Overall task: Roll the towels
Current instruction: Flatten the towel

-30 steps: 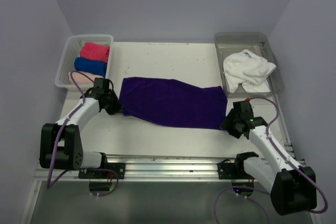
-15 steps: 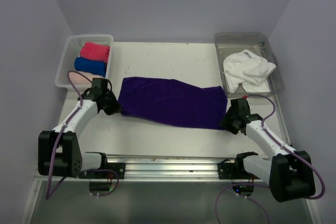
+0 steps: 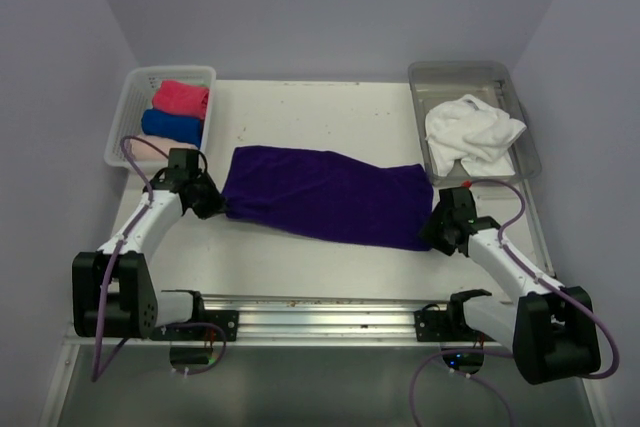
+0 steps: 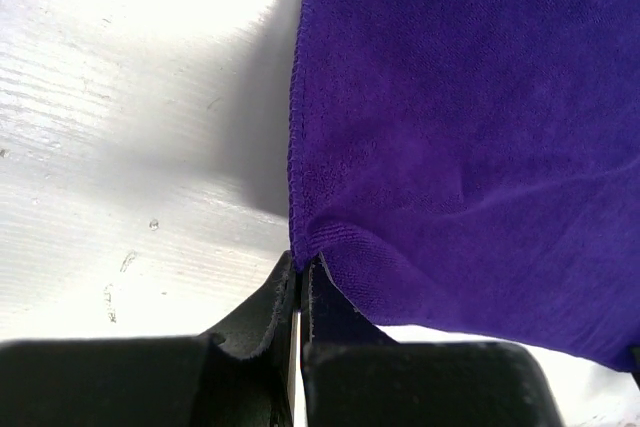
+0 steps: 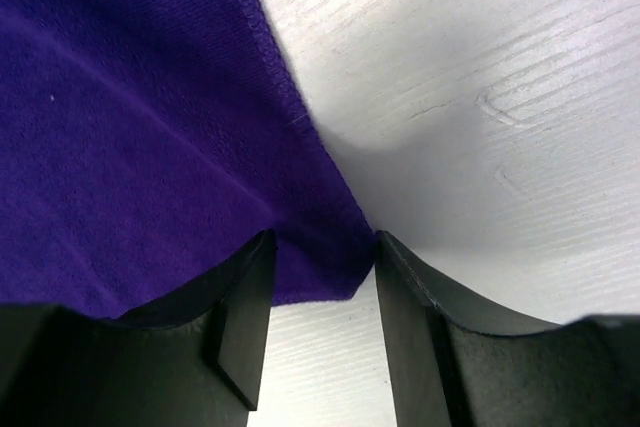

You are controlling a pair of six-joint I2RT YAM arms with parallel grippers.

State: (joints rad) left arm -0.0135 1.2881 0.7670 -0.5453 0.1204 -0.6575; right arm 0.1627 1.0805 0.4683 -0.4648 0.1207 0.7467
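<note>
purple towel (image 3: 325, 197) | white towel (image 3: 470, 132) | pink towel (image 3: 181, 98) | blue towel (image 3: 172, 126)

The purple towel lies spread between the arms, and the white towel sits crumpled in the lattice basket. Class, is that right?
Wrong place: the white towel sits crumpled in the grey metal tray, as the top external view shows. The rest, about the purple towel, holds.

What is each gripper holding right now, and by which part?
The left gripper pinches the purple towel by its near left corner. The right gripper holds nothing; its jaws stand open around the towel's near right corner.
</note>
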